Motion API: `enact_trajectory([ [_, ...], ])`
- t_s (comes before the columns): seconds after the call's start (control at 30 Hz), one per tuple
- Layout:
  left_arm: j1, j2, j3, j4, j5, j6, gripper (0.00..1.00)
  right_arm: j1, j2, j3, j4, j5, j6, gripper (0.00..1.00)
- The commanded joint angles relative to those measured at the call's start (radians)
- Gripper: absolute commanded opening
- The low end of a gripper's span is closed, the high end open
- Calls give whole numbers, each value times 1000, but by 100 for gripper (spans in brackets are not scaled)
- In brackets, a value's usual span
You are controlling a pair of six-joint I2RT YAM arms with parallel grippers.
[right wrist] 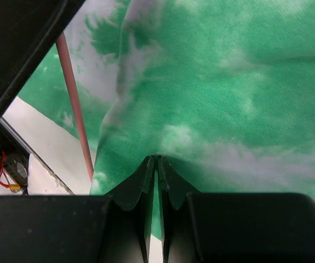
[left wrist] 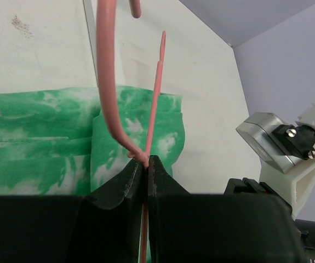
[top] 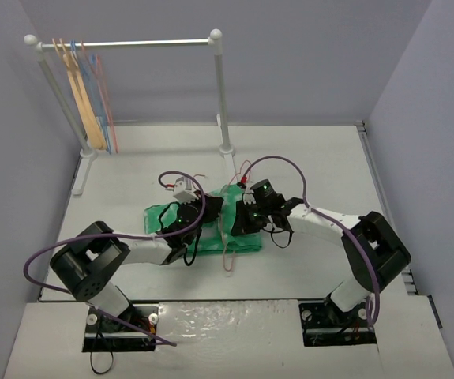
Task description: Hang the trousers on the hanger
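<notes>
Left wrist view: hanger (left wrist: 106,66) pinched in left tool (left wrist: 147,164), trousers (left wrist: 36,137) lying beneath.

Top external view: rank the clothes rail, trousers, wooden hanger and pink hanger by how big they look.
1. clothes rail
2. trousers, though partly covered
3. wooden hanger
4. pink hanger, but this is unsure because only a thin piece of it shows.

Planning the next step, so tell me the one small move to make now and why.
Probably lift the right claw slightly and draw its pinched fold of the trousers across the wire of the hanger. Both claws are shut: the left claw on the hanger, the right on cloth, with the wire just beside that fold.
</notes>
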Motion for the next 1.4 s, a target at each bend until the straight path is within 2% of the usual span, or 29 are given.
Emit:
enact_trajectory([
  [0.0,1,-17,57,91,9,-38,0,15,43,40,69,-42,7,5],
  [0.23,10,-93,45,6,-5,-36,0,12,113,6,80,-23,7,2],
  [0.53,7,-143,65,-7,-6,-163,0,22,167,27,49,50,-37,2],
  [0.77,-8,-110,97,-4,-28,-237,0,25,94,61,27,72,-48,5],
  [1.17,-31,-86,190,-33,-42,-172,0,32,93,73,-16,137,-65,3],
  [1.27,-31,-105,192,-84,-45,-125,0,28,37,93,-56,186,-86,4],
  [1.37,-31,-107,196,-113,-50,-102,0,29,-43,154,-173,286,-125,8],
])
